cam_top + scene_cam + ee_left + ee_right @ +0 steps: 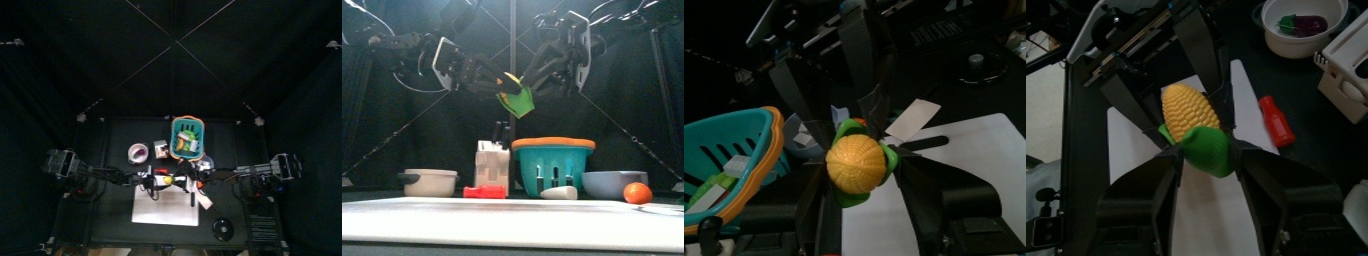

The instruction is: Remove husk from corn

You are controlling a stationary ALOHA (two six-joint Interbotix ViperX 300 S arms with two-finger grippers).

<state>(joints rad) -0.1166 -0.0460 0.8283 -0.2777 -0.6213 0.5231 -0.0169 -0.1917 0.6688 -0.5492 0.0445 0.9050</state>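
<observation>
Both pincers meet in mid-air above the tabletop (422,232), sharing one ear of corn (1189,112) between them. From the left wrist view, the left pincer (858,165) is clamped around the cob, its round yellow end facing the camera with bits of green husk (850,128) curling at the rim. From the right wrist view, the right pincer (1207,152) is clenched on the green husk at the cob's base, the yellow kernelled length pointing away toward the other arm.

Seen from the front, the corn and its dangling green leaf hang high between the two arms, well above everything standing on the tabletop. Directly below lies a white rectangular sheet (1160,215), with a small red piece (1276,121) just beside its edge.

Farther back stands a teal basket (553,165) with an orange rim, and near it a white block (490,166) holding dark-handled utensils. A white bowl (430,182) sits to the picture's left of that block in the front view, and an orange ball (637,193) rests by a grey bowl (613,181) on the opposite side.
</observation>
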